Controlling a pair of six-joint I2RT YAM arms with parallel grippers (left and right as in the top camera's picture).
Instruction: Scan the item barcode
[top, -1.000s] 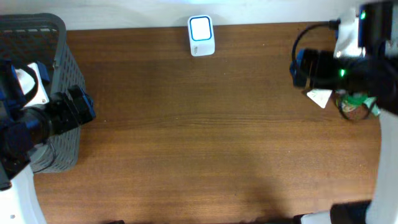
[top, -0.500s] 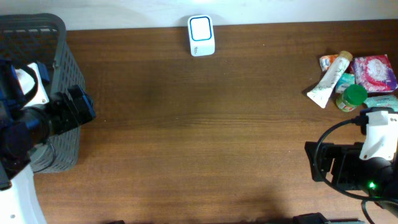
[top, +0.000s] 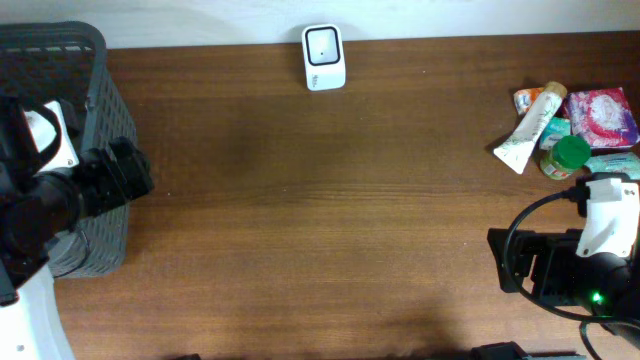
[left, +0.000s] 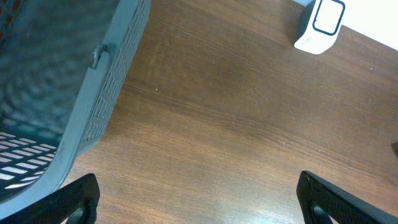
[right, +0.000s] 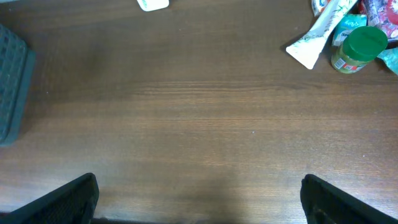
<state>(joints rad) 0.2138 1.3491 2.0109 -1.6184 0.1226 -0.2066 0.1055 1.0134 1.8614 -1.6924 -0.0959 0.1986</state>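
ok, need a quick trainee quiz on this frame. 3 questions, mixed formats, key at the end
1. Fill in: the grey mesh basket stands on the robot's ___ side.
2. True or false: the right gripper is shut on an item.
3. Where does the barcode scanner stand?
A. at the far edge of the table
B. inside the grey mesh basket
C. between the right gripper's fingers

Key:
1. left
2. false, its jaws stand open and empty
3. A
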